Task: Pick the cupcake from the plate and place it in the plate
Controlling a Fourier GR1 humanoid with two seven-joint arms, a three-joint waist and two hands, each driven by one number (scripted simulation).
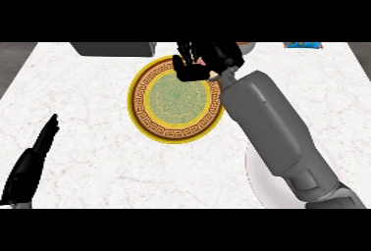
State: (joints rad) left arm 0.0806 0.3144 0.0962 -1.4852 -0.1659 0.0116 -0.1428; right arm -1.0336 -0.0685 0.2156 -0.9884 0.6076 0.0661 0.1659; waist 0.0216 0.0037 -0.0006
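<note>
My right hand (206, 59) hovers over the far right rim of an ornate plate (145, 105) with a gold border and a green centre. Its fingers are curled round a small thing that it mostly hides. Only pale bits of the cupcake (214, 75) show under the fingers. A plain white plate (253, 179) lies at the near right, largely covered by my right forearm. My left hand (33, 159) rests open at the lower left, fingers straight, holding nothing.
A dark grey box (112, 48) stands at the counter's far edge, left of my right hand. A blue item (303, 45) sits at the far right. A brown object (246, 44) peeks out behind the right hand.
</note>
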